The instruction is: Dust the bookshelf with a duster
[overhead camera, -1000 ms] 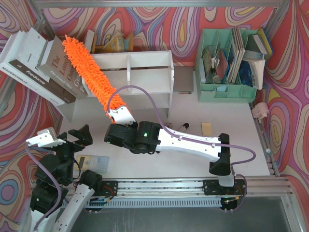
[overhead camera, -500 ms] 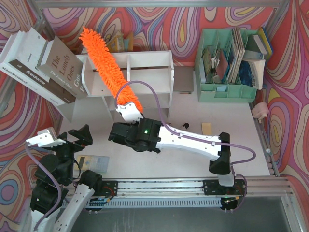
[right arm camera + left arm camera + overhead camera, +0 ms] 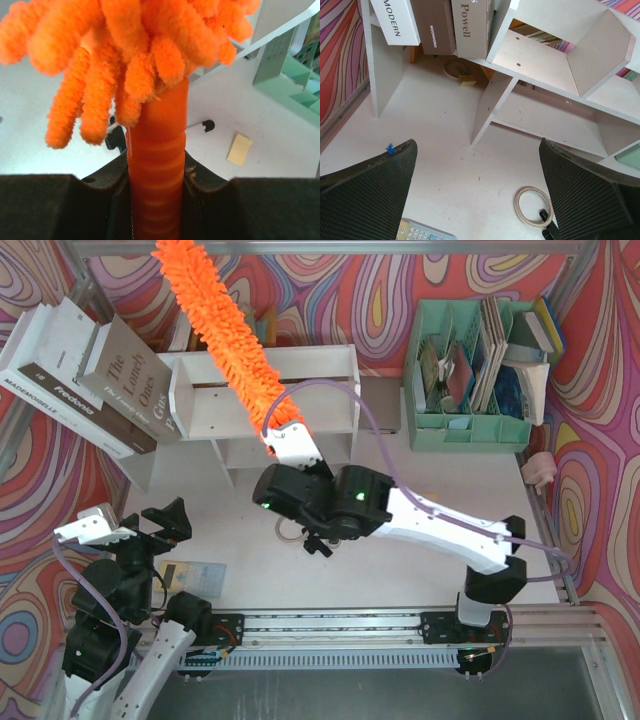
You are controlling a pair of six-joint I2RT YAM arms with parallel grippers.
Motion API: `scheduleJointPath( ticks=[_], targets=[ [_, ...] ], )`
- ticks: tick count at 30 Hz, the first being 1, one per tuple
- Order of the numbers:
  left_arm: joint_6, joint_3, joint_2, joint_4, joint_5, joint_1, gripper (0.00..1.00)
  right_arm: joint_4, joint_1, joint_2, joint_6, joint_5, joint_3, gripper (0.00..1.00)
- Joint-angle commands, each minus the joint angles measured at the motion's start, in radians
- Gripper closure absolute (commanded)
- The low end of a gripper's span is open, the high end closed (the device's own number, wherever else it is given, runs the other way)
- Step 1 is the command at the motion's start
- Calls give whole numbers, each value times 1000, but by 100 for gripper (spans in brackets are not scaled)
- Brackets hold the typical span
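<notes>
- Duster (image 3: 225,335): bright orange and fluffy. It slants over the bookshelf's (image 3: 320,400) top board, across the central divider, from the front edge out past the back-left corner. The far tip is cut off by the upper edge of the top view. Whether the pile touches the board cannot be told.
- Handle (image 3: 157,150): clamped between the fingers of the right hand (image 3: 284,438), just in front of the bookshelf. Its lower end is hidden inside the hand.
- Bookshelf: white, two tiers. The duster covers part of its left half, and the lower tier is largely hidden from above.
- Left hand (image 3: 130,525): fingers spread wide with nothing between them, well to the front-left of the bookshelf, over the tabletop (image 3: 250,585).
- Books (image 3: 90,375): leaning, just left of the bookshelf.
- Tape ring (image 3: 534,206): on the tabletop in front of the bookshelf, mostly hidden under the right arm from above.
- Mint organiser (image 3: 470,425): right of the bookshelf.
- Change since a second ago: the duster has swung away from the books, toward the divider and further back. The right hand has shifted right along the bookshelf front. The left hand is unmoved.
</notes>
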Motion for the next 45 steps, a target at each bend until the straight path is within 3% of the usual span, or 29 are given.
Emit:
scheduleJointPath(
  ticks=[1,9,26,38,45],
  targets=[
    [-8,-9,-5,19,10,7,2,86,-45,-85,-217,-24,9,100],
    [-8,-11,-1,20,10,8,2,-100,-90,-88,-296,-29,20,100],
    [-6,-11,12,21,17,11,2,-36,-248,-203,-353,-125,-220,100],
    [-6,-11,26,26,34,24,2,-67,-364,-219,-322,-87,-190,100],
    [-8,-12,28,28,42,34,2,-13,-357,-221,-390,-214,-139,100]
  ],
)
